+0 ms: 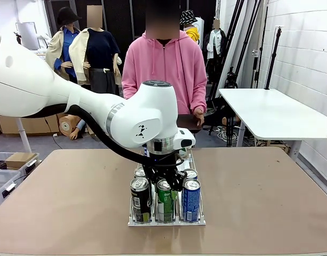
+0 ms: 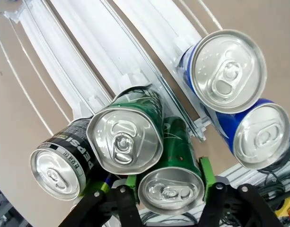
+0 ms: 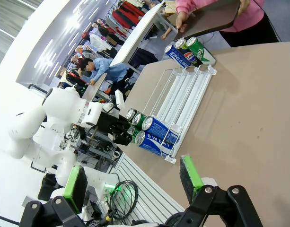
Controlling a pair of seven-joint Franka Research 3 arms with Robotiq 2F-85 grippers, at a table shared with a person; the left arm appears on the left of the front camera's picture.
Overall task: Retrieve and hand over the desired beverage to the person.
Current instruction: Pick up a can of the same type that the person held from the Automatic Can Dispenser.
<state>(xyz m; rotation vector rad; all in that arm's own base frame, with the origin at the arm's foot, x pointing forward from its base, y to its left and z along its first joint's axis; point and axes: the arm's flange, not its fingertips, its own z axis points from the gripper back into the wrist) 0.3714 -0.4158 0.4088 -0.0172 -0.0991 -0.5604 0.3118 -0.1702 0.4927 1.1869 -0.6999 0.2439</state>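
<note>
Left gripper (image 2: 168, 178) clenched on green can (image 2: 171, 191), pads (image 2: 205, 172) at its 9 and 3 o'clock on the upper wall. Can stands in the rack's (image 1: 166, 222) middle lane at table (image 1: 259, 202) centre. Black can (image 2: 57, 172) is toward 9, blue cans (image 2: 228, 71) toward 3. Person (image 1: 163, 69) at 12 o'clock across the table. Right gripper (image 3: 133, 182) released, empty. Judged: if full, can is heavyish, stiff, smooth, thin wall dents. Best hold mid-body, moderate squeeze, lift straight up.
</note>
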